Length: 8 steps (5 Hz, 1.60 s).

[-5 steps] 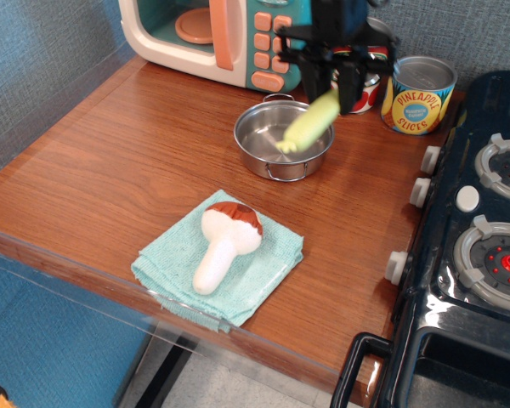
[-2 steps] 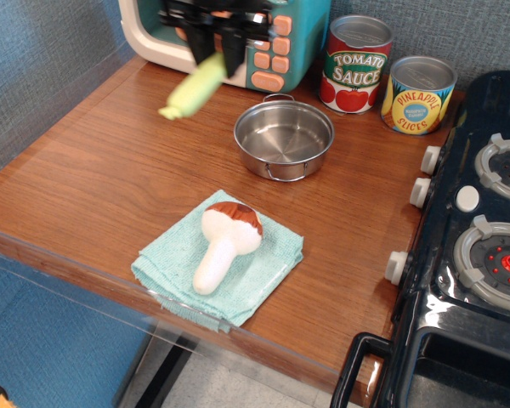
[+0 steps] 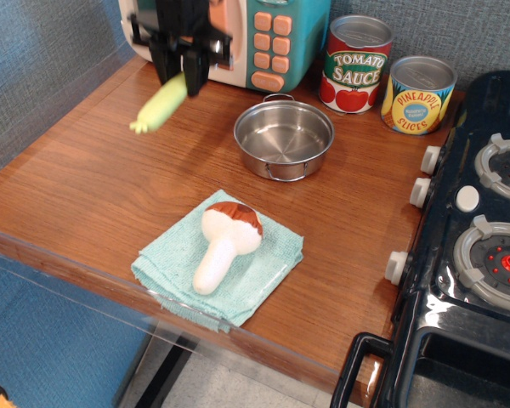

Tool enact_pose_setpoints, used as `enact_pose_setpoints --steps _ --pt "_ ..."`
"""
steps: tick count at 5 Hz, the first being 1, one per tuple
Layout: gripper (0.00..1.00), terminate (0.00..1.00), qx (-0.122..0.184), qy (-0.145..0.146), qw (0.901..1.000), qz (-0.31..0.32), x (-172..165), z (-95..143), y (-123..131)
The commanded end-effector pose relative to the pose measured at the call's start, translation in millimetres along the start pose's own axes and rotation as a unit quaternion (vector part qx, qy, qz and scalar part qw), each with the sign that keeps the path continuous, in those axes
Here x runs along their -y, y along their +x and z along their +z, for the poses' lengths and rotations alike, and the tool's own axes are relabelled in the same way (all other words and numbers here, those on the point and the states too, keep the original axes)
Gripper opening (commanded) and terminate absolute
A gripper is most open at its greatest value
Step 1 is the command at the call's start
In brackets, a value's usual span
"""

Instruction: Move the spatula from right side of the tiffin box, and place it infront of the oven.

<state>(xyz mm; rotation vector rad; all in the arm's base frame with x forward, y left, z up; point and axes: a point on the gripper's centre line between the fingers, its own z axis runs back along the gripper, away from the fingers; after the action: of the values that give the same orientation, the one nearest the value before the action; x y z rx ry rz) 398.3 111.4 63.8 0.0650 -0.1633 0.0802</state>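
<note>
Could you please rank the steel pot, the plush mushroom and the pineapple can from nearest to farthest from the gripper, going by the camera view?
Gripper holds the spatula in front of the oven.
1. Steel pot: just to its right in the picture.
2. Plush mushroom: toward the table's front edge, on the cloth.
3. Pineapple can: far right, beside the stove.

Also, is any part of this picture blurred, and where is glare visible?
In observation.image, the gripper and the spatula it holds look slightly soft with motion; the tiffin box and the stove carry bright reflections; the mushroom and cloth are sharp.
</note>
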Motion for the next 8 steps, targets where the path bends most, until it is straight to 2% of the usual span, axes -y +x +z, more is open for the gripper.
enact_pose_setpoints --steps 1,2,3,4,5,6,7,8 --pt "0.0 0.0 0.003 0.043 0.9987 -0.025 -3.9 -11.5 -7.8" --pt "0.0 0.0 -0.004 0.043 0.9985 -0.035 -3.4 -19.5 -8.7" --pt "1.0 0.0 -0.004 0.033 0.9987 -0.038 -6.1 -18.1 -9.8" --pt "1.0 0.0 0.001 0.036 0.9982 -0.049 -6.0 -4.2 -11.7" --pt "1.0 0.0 -0.002 0.028 0.9979 -0.059 -7.2 19.1 -17.5" --pt "1.0 0.0 -0.012 0.026 0.9971 -0.07 -7.9 30.9 -21.9" --pt "1.0 0.0 -0.009 0.045 0.9979 -0.047 -5.1 29.2 -26.5" --pt "1.0 0.0 -0.009 0.045 0.9979 -0.047 -5.1 29.2 -26.5"
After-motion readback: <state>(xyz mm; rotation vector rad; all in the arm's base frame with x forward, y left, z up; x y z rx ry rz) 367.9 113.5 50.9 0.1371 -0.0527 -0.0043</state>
